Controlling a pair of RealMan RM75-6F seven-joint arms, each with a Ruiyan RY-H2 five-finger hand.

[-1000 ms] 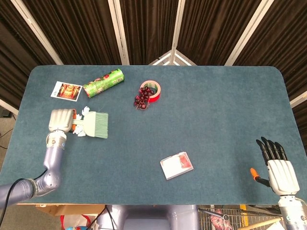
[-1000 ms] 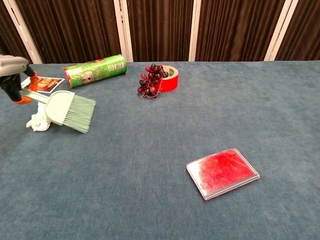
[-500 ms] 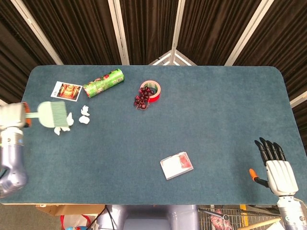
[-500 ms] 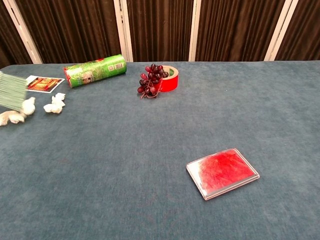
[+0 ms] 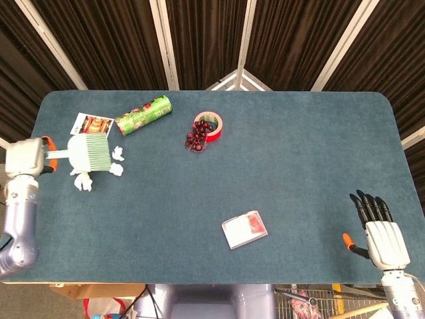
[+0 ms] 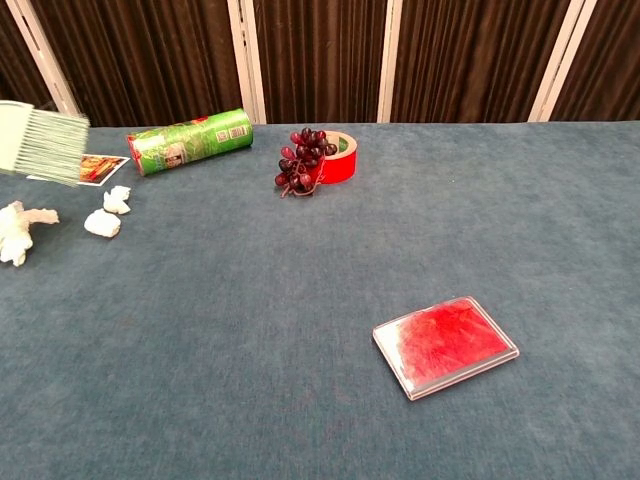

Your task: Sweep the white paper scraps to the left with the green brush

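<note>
Paper scraps (image 5: 84, 180) lie just past the green brush (image 5: 89, 153), whose handle the left hand (image 5: 25, 158) grips; the right hand (image 5: 381, 234) rests well apart, fingers straight, holding nothing.

head view overhead, looking down; chest view low, forward; both share table (image 5: 299, 153)

Not much room is left around the left hand (image 5: 25, 157): paper scraps (image 5: 83, 180) are scattered just past its fingers, under and beside the brush (image 5: 89, 152). A photo card (image 5: 92, 124) and a green can (image 5: 143, 114) are parked just beyond. Ahead of the right hand (image 5: 380, 232) fingers, bare table (image 5: 319, 146) is seen, with only a red case (image 5: 245, 229) well off to the side.
</note>
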